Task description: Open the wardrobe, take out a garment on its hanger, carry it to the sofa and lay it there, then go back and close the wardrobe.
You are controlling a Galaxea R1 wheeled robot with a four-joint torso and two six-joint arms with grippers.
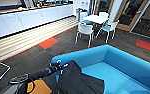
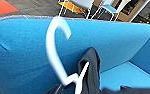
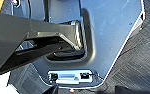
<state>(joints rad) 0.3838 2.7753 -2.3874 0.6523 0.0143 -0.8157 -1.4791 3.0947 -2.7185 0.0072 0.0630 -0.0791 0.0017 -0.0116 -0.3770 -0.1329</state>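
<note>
Holding the hanger (image 2: 56, 53), the left tool (image 1: 59, 68) brings the garment (image 1: 77, 81) over the sofa (image 1: 121, 67); white chairs (image 1: 85, 30) stand behind it on dark carpet (image 1: 41, 56).

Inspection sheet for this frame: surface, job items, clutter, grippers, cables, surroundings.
Surface: blue sofa, seat bare beyond the garment; dark carpet floor with orange patches.
Job's things: black garment draped over the sofa's near armrest and onto the seat; white hanger with its hook standing against the blue backrest, the shirt on it.
Clutter: nothing seen on the sofa.
Grippers: left gripper at the top of the garment by the armrest, fingers not readable; right wrist view looks onto the robot's own body.
Cables: a thin black cable loops along the left arm.
Surroundings: white table with white chairs, long white cabinets along the wall.
</note>
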